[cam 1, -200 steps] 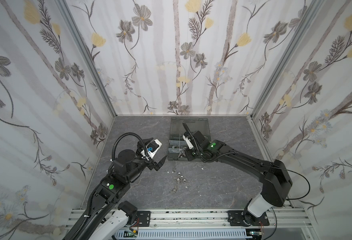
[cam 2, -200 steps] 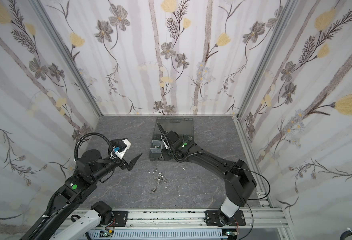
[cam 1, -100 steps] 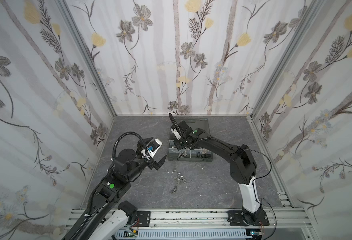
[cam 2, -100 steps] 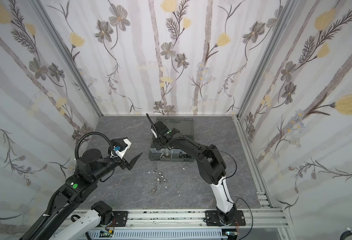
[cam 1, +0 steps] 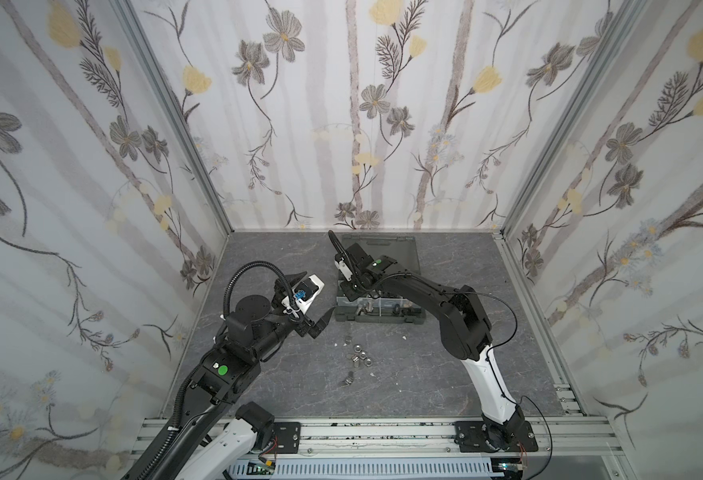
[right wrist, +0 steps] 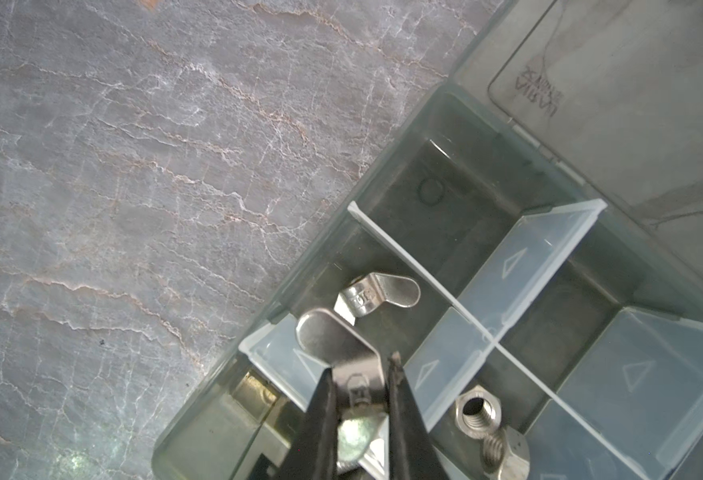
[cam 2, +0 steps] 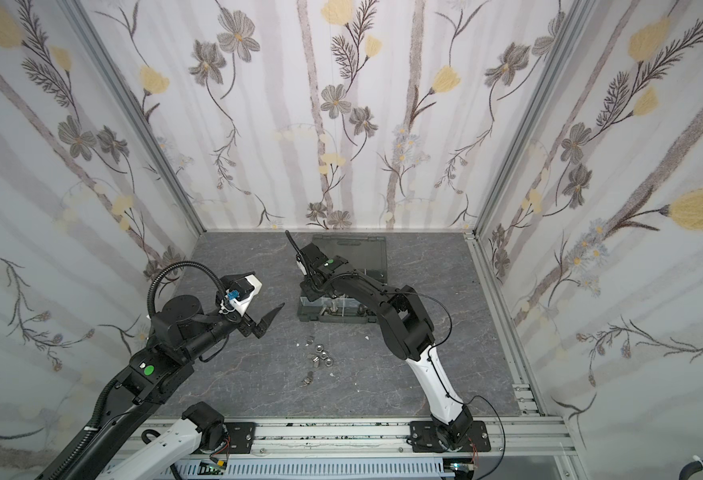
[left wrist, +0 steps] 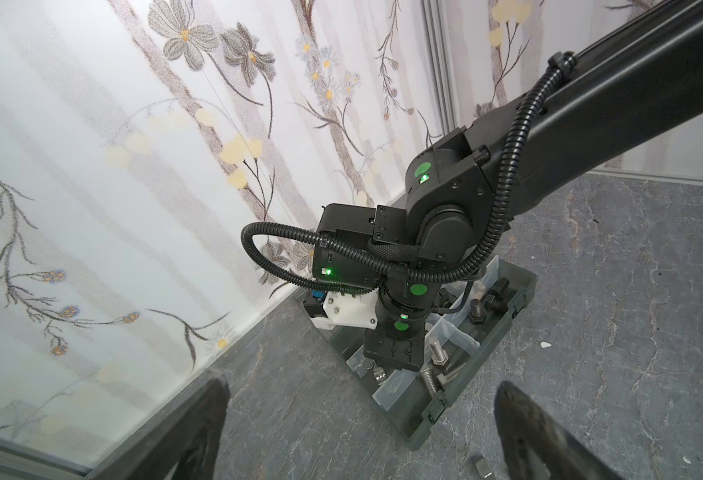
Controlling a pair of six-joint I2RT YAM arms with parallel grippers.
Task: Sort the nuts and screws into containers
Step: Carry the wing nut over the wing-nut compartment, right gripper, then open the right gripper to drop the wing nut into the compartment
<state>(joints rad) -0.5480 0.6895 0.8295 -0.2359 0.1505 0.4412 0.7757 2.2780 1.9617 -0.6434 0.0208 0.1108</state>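
Holds the left arm (cam 1: 233,365) stretched forward and upward from the base, the left gripper (cam 1: 323,323) aloft, jaws spread wide apart. Folds the right arm (cam 1: 462,320) sharply at the elbow, forearm reaching in toward the middle. Points the right gripper (right wrist: 360,365) straight down from a bent wrist. Pinches a silver wing nut (right wrist: 333,336) between its 2 black fingers (right wrist: 320,415), nearly closed, by the nut's middle.
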